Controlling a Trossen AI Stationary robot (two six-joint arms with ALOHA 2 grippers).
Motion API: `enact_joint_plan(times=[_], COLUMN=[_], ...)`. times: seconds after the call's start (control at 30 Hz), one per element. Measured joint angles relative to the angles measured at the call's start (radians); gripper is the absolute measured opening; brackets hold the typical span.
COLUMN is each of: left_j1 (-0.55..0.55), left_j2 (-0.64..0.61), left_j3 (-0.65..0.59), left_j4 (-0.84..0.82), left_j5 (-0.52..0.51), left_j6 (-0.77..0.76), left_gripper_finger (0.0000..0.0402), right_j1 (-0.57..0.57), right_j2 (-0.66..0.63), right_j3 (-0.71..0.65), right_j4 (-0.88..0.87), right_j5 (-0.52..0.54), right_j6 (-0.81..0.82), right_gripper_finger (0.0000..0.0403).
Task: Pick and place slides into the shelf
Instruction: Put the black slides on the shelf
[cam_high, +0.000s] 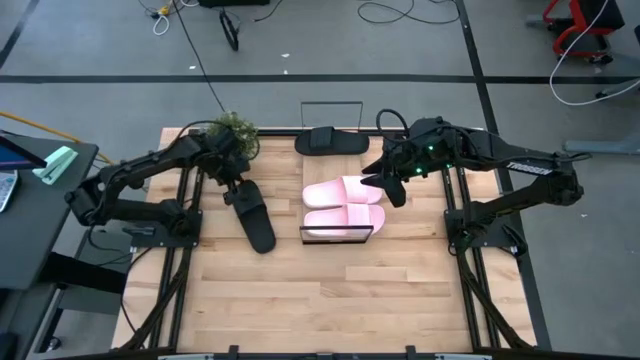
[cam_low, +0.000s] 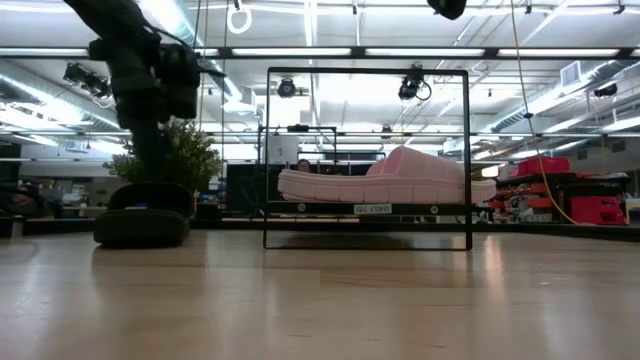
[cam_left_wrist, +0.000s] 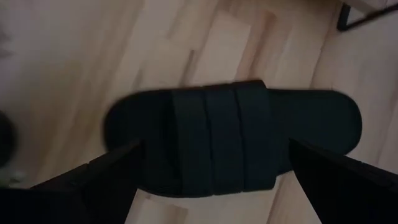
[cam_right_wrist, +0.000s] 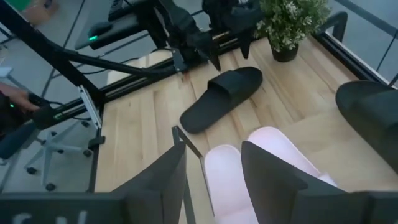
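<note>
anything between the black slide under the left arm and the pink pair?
Nothing: bare wood tabletop between black slide and pink pair, per the high view.

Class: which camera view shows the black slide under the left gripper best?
The left wrist view: the black slide fills it, strap ridges clear, between the left gripper's open fingers. The high view shows where it lies on the table; the right wrist view shows it whole; the low view shows only its end.

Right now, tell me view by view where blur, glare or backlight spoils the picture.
Left wrist view: dim and soft, the black wide-strap slide sandal smeared. Low view: bright ceiling lights backlight the thin black wire-frame shelf and the pale pink slide sandals. High view: evenly lit, pink slightly washed out. Right wrist view: sharp.
</note>
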Motion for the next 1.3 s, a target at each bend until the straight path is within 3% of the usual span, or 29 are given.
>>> enact_joint_plan(times=[0.17,0.57,0.9,1.3], left_j1=[0.000,0.000,0.000,-0.007], left_j2=[0.005,0.004,0.005,0.159], left_j3=[-0.058,-0.057,-0.057,-0.057], left_j4=[0.034,0.048,0.065,0.092], left_j5=[0.011,0.017,0.039,0.047], left_j6=[-0.009,-0.010,-0.115,-0.168], left_gripper_finger=[0.0400,0.0400,0.0400,0.0400], right_j1=[0.000,0.000,-0.001,-0.001], right_j2=[0.011,0.022,0.022,0.022], right_j3=[0.000,0.000,0.000,0.000], right_j4=[0.005,0.031,0.034,0.051], right_j5=[0.000,0.001,0.024,0.024], right_j6=[0.004,0.024,0.021,0.018], right_gripper_finger=[0.0160,0.0160,0.0160,0.0160])
